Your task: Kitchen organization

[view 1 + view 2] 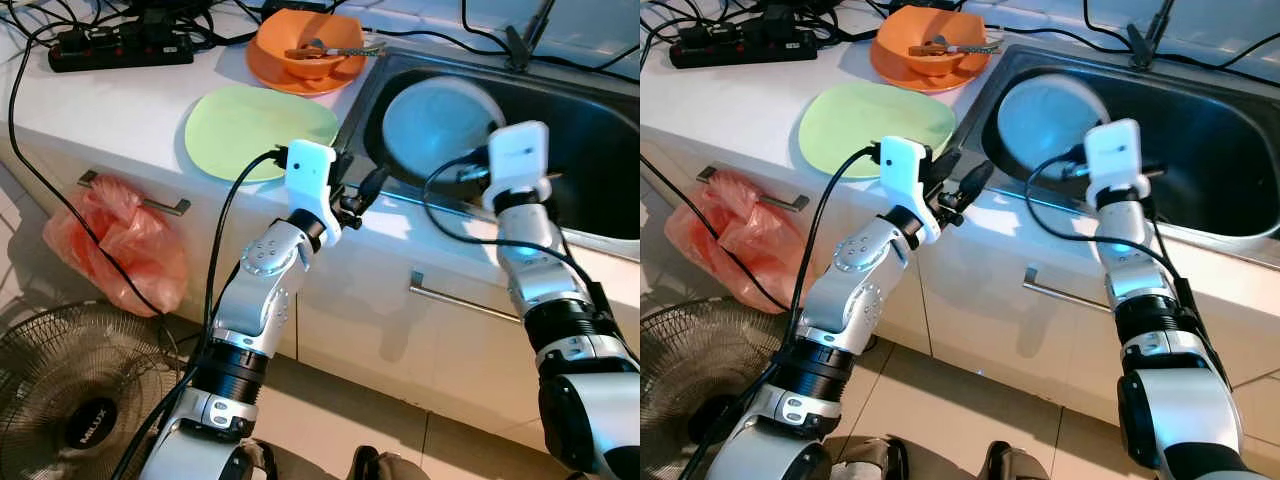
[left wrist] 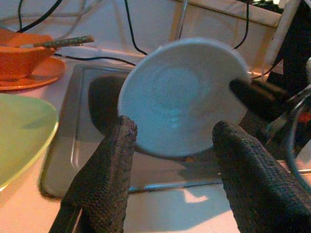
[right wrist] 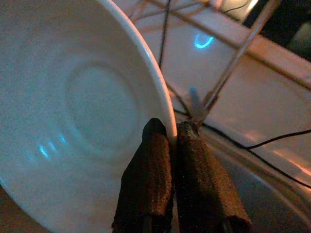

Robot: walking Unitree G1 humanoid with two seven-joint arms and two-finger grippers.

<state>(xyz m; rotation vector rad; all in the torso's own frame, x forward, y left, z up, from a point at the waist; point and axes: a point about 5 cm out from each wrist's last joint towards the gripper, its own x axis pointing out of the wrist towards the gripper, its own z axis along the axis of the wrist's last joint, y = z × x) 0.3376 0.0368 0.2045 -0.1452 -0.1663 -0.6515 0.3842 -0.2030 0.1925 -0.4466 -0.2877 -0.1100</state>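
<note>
while right end effector (image 3: 172,141) pinches white plate (image 3: 73,111) rim, sink (image 1: 600,130) below.

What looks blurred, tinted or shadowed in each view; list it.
Left eye view: the white plate over the sink is smeared and blue-tinted. Left wrist view: an orange cast on the counter, and the left gripper fingers are close and soft. Right wrist view: dim, with a blue glint on the plate, away from where the right gripper pinches its rim.

Sink (image 1: 600,150) right half open; white plate (image 1: 432,122) blocks its left — cables (image 1: 430,40) behind.
</note>
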